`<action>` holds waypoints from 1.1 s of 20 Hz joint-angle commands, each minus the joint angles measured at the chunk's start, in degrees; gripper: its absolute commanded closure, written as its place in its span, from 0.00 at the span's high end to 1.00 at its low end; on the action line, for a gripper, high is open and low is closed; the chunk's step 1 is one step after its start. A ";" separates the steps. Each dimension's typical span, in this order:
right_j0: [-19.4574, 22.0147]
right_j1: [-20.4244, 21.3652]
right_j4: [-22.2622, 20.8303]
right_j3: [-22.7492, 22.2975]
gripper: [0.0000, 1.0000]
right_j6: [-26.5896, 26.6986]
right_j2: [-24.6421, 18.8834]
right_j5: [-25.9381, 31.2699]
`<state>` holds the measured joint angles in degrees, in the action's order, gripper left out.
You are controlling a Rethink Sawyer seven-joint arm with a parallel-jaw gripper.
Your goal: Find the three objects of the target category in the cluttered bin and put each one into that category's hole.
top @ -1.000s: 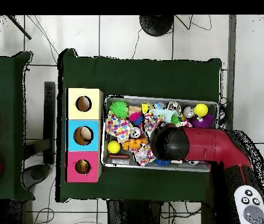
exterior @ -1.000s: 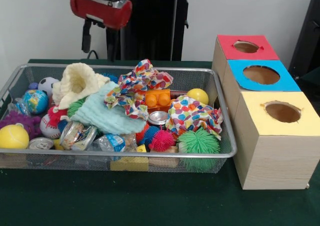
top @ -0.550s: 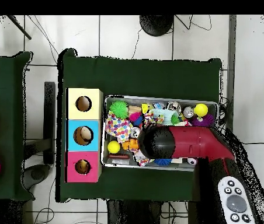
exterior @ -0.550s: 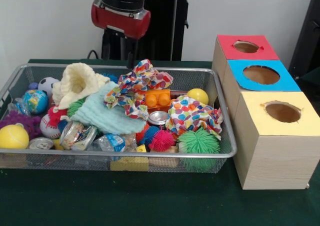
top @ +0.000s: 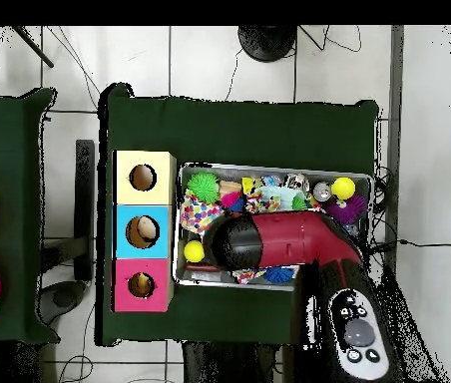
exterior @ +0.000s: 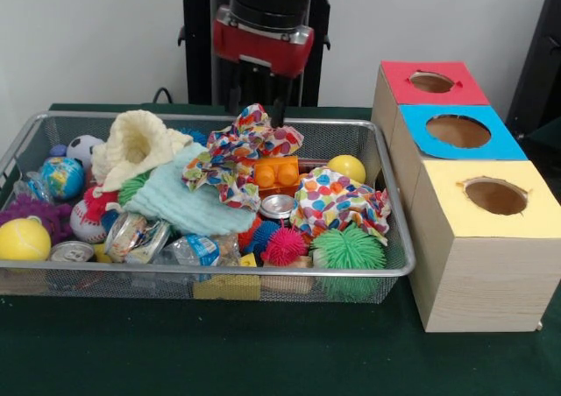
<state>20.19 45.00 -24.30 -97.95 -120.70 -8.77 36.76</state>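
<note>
You have the arm's red head over the back of the wire bin (exterior: 399, 269), top centre of the front view, with the gripper (exterior: 259, 107) hanging just above the rear rim. Two thin dark tips show below the red housing, and the pincer is wide open.

Nothing here names the target category. The likely candidates lie in the middle of the bin: the confetti-print cloth (exterior: 241, 151) directly under the gripper, a second print cloth (exterior: 337, 201) to the lower right, the pale green cloth (exterior: 184, 201) and the cream knit piece (exterior: 136, 144) to the left. The orange block (exterior: 276, 172) sits between the two print cloths, touching both.

- Come straight down on the raised crest of the cloth below you, not its edge.
- Keep clear of the orange block and the rear rim.
- Lift slowly; the cloth may drag neighbours.
- Carry it to the boxes at the right: red hole (exterior: 431, 81), blue hole (exterior: 458, 130), yellow hole (exterior: 495, 195).

In the overhead view the arm covers the middle of the bin.
</note>
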 commanded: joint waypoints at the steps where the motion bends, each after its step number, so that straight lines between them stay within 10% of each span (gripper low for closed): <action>1: -2.84 -5.28 2.54 0.52 1.00 -11.09 1.27 -3.72; 22: -11.13 -19.00 9.03 3.83 1.00 -13.11 10.17 -21.15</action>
<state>9.36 31.49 -18.03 -97.27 -120.78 -0.51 19.95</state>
